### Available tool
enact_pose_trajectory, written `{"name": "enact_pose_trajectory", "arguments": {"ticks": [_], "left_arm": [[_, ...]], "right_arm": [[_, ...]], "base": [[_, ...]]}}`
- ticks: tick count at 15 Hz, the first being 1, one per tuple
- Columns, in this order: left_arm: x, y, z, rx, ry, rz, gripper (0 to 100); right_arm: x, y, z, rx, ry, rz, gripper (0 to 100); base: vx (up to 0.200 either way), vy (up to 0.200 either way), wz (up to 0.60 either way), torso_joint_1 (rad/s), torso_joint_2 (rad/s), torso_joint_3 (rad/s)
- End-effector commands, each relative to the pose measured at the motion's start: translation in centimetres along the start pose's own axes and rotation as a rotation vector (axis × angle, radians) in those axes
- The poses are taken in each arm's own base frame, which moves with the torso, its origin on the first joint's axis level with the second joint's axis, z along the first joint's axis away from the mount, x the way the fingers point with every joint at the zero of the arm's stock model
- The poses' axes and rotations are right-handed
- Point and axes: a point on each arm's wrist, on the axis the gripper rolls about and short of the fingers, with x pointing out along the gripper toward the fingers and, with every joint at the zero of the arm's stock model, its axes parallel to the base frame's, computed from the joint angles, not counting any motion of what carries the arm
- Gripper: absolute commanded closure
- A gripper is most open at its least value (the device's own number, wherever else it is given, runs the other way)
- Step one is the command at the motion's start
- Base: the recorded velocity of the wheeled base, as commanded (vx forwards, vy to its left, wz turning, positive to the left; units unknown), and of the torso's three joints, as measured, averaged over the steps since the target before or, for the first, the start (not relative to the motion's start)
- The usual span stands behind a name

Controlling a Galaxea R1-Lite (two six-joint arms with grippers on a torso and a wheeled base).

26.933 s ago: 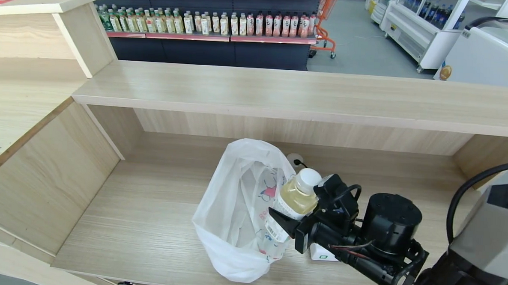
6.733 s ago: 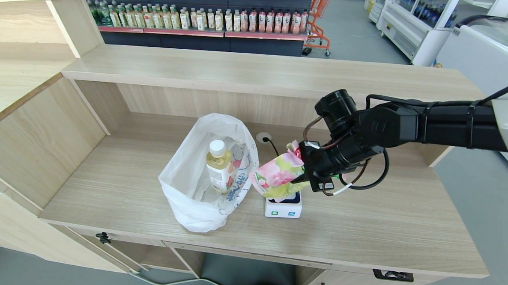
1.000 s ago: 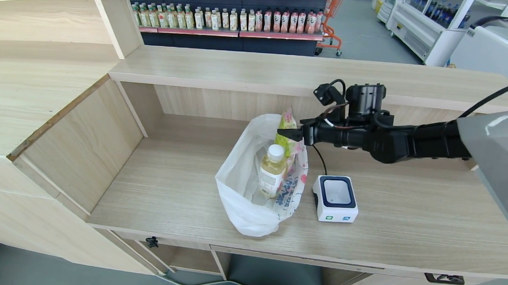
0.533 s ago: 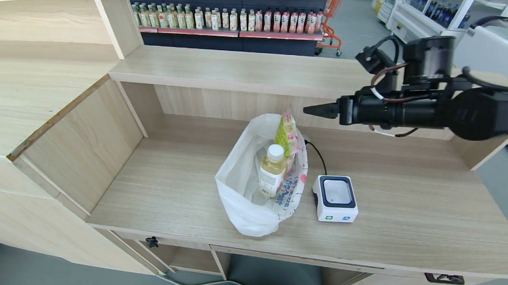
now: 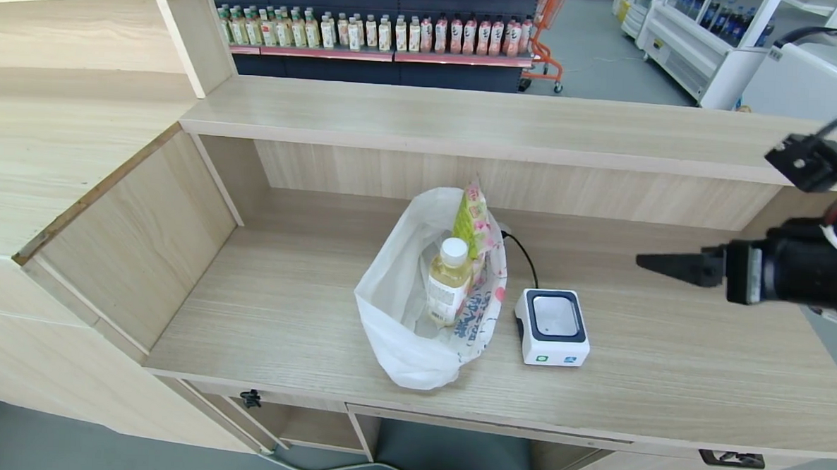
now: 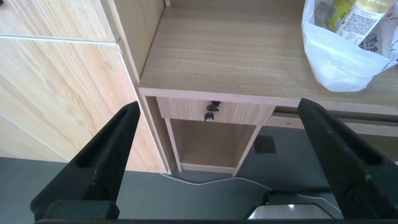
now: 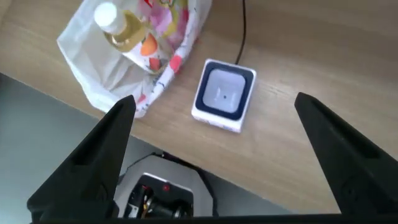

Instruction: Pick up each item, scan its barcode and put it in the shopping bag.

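In the shopping bag (image 5: 394,336), 1 labelled bottle (image 5: 449,284), 1 pouch (image 5: 473,220)

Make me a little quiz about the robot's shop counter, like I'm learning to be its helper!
1. True or false: the bottle stands inside the shopping bag.
2. What sits on the counter beside the bag? A a basket, B the scanner, C a cup.
3. Fill the gap: the right gripper is ____ and holds nothing.
Key: 1 true; 2 B; 3 open.
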Motion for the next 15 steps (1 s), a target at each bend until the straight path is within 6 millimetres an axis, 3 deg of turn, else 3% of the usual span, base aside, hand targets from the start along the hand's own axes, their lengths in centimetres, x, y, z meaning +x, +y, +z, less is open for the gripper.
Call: {"name": "enact_pose_trajectory", "arguments": {"ticks": [1,3,7,15], "left_arm": [[0.0,0.0,0.0,-0.001,0.001,0.001,0],[0.0,0.0,0.0,-0.001,0.001,0.001,0],[0.0,0.0,0.0,0.0,0.001,0.001,0],[0.0,0.0,0.0,-0.001,0.001,0.001,0]], "right_arm": [[-6.3,0.7,-5.0,0.004,-0.03,-0.083,0],[-10.0,1.5,-10.0,-0.005,-0.056,-0.115,0],[-13.2,2.2,-15.7,-0.032,-0.134,-0.173,0],[-13.9,3.1,-24.1,-0.046,-0.223,-0.239,0]], "base": [[0.0,0.0,0.0,0.0,0.0,0.0],[0.0,0.0,0.0,0.0,0.0,0.0],[0.0,0.0,0.0,0.0,0.0,0.0],[0.0,0.0,0.0,0.0,0.0,0.0]]}}
